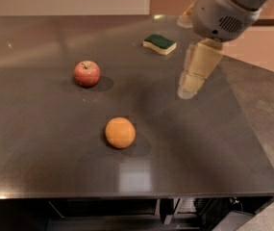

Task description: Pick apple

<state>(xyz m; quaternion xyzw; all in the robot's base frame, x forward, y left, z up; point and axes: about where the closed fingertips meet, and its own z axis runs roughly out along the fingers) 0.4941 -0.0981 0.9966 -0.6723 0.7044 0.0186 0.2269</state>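
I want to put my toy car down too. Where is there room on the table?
The table has big bare patches: the left side beside the apple, the front strip below the orange, and the front right corner. Busiest is the back right, where the gripper hangs over the table near the sponge.
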